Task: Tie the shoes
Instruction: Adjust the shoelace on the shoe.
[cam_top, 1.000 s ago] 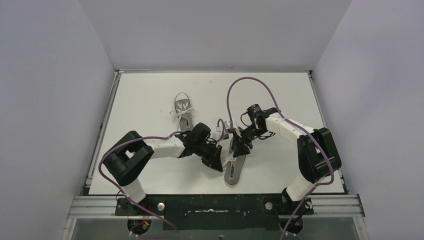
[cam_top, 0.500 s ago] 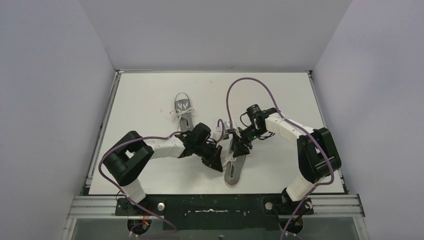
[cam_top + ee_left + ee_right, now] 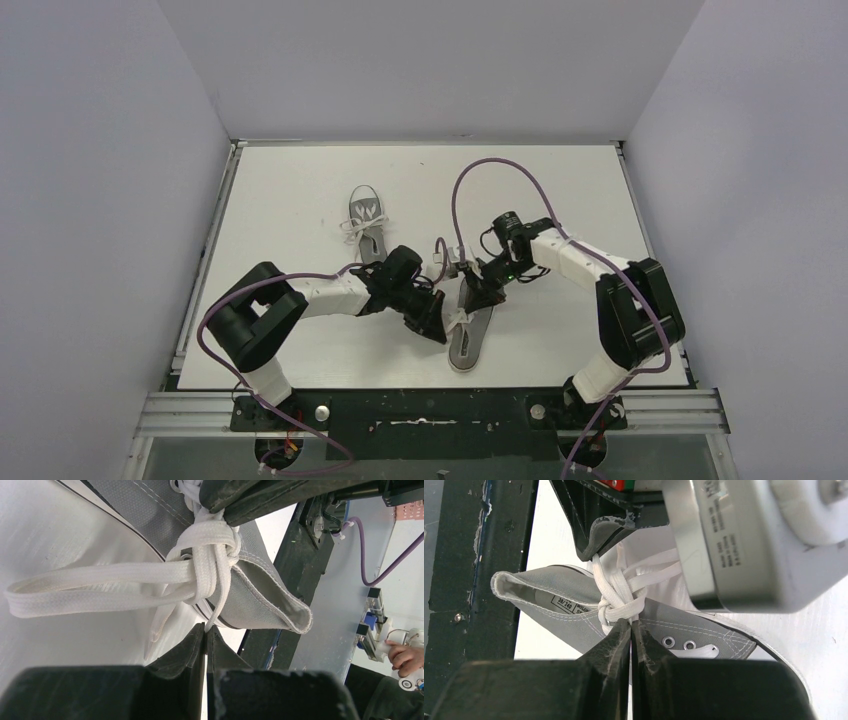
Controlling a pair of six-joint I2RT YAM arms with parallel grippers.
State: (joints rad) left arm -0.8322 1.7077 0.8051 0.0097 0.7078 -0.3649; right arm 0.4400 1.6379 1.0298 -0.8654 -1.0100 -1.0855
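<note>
Two shoes (image 3: 366, 222) (image 3: 468, 342), two arms (image 3: 330, 295) (image 3: 580, 258)

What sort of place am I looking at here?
Probably a robotics lab test booth: plain white panels wall in a white table, two cabled arms are mounted at a metal rail, and grey shoes serve as practice pieces.

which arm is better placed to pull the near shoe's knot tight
Probably left: the left gripper is shut on a lace strand leading out of the knot, free to pull away; the right gripper is shut right at the knot.
</note>
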